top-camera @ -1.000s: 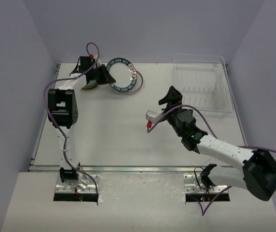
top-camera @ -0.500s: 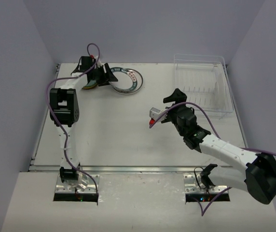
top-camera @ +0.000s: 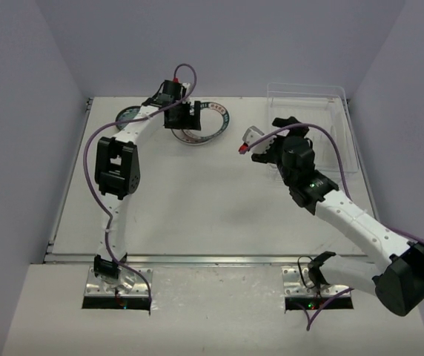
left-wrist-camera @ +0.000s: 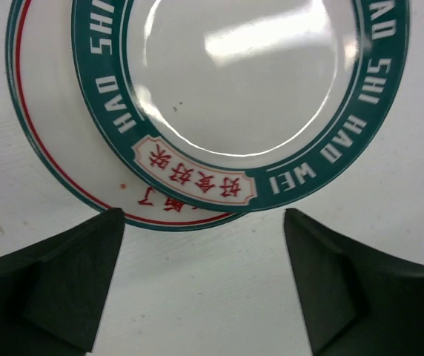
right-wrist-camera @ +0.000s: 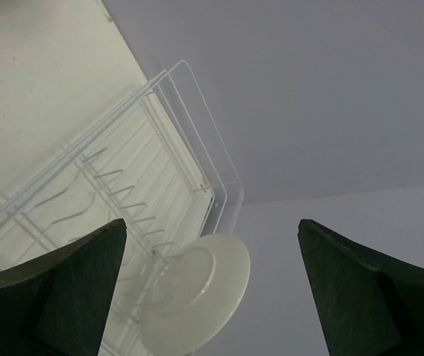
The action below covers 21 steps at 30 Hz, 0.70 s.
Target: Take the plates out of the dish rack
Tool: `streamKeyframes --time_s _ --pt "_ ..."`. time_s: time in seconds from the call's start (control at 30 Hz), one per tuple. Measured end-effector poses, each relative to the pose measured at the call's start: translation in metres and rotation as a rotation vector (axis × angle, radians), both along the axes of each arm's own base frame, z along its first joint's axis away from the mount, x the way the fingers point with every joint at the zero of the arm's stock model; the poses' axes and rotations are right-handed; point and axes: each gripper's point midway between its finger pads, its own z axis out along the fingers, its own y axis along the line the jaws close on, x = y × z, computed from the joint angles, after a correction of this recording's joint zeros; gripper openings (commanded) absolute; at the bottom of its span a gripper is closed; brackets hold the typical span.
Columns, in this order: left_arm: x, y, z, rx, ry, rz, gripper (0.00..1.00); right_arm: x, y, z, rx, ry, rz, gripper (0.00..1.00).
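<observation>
Two white plates lie stacked on the table at the back. The upper plate (left-wrist-camera: 242,96) has a teal lettered rim; the lower plate (left-wrist-camera: 53,148) has a red line and a teal edge. My left gripper (left-wrist-camera: 204,282) hangs open just above the stack's near edge (top-camera: 204,122), holding nothing. Another plate (top-camera: 127,114) lies further left. The clear dish rack (top-camera: 312,126) stands at the back right. A white plate (right-wrist-camera: 193,297) stands upright among the tines of the dish rack (right-wrist-camera: 123,185). My right gripper (right-wrist-camera: 210,222) is open, facing that plate from a short distance and not touching it.
Grey walls close in the table on three sides. The far wall runs just behind the rack and the stacked plates. My right arm (top-camera: 345,215) stretches diagonally across the right half of the table. Purple cables loop off both arms.
My left gripper has opened and let the teal-rimmed plate down onto the other plate, then swung right over the stack. My right arm has moved back towards the rack.
</observation>
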Motion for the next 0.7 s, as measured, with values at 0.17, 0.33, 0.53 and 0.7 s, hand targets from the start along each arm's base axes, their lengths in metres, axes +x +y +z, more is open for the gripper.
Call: streamKeyframes --time_s 0.17,0.33,0.53,0.7 --pt "-0.004 0.024 0.001 0.083 0.007 0.060 0.95 0.006 -0.025 0.020 0.183 0.020 -0.112 0.99" --pt "-0.009 0.053 0.016 0.124 -0.019 0.133 0.94 0.004 -0.041 0.005 0.275 0.103 -0.184 0.99" --pt "-0.030 0.073 0.046 0.107 -0.101 0.176 0.93 0.002 -0.062 -0.015 0.365 0.198 -0.266 0.99" --pt "-0.048 0.073 0.086 0.070 -0.205 0.162 0.92 0.010 -0.103 -0.018 0.501 0.247 -0.395 0.86"
